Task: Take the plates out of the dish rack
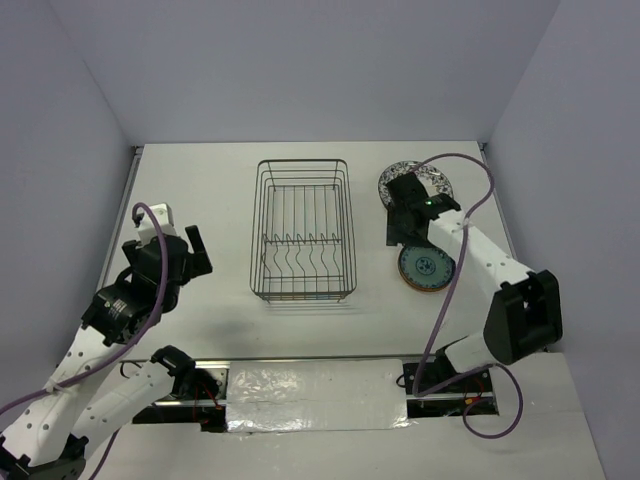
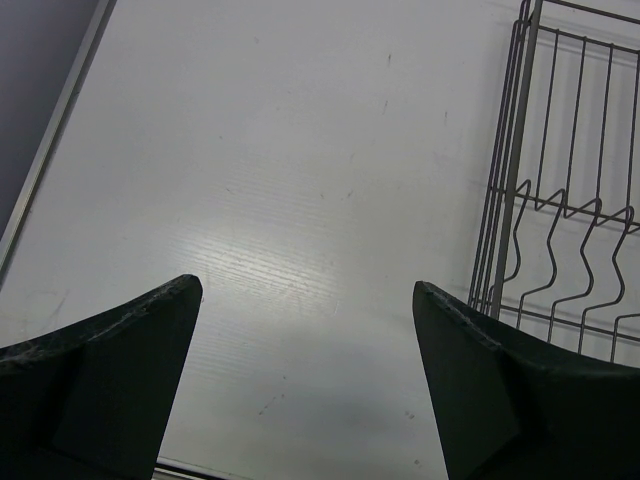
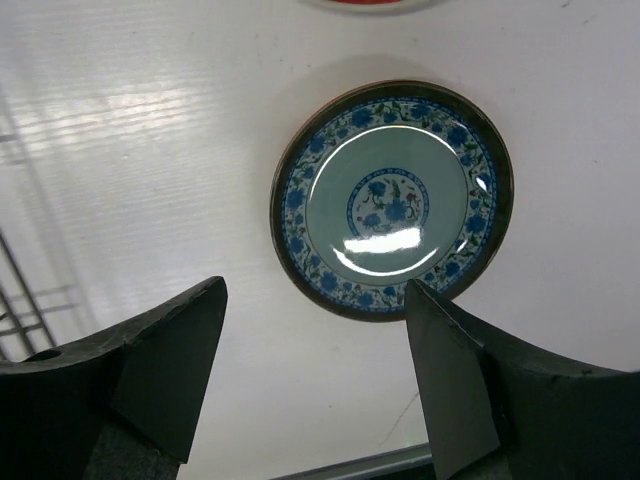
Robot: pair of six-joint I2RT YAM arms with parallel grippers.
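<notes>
The dish rack (image 1: 302,230), a dark wire basket, stands mid-table with no plate in it; its left side shows in the left wrist view (image 2: 560,200). A small teal plate with blue flowers (image 1: 427,268) lies flat on the table right of the rack and shows in the right wrist view (image 3: 392,200). A white plate with dark floral pattern (image 1: 442,182) lies farther back, partly hidden by my right gripper (image 1: 402,230). That gripper (image 3: 315,285) hovers open and empty beside the teal plate. My left gripper (image 1: 185,252) (image 2: 305,285) is open and empty over bare table left of the rack.
A red-orange sliver (image 3: 375,3) shows at the top edge of the right wrist view. Grey walls close the table on three sides. A foil-covered strip (image 1: 310,395) runs along the near edge between the arm bases.
</notes>
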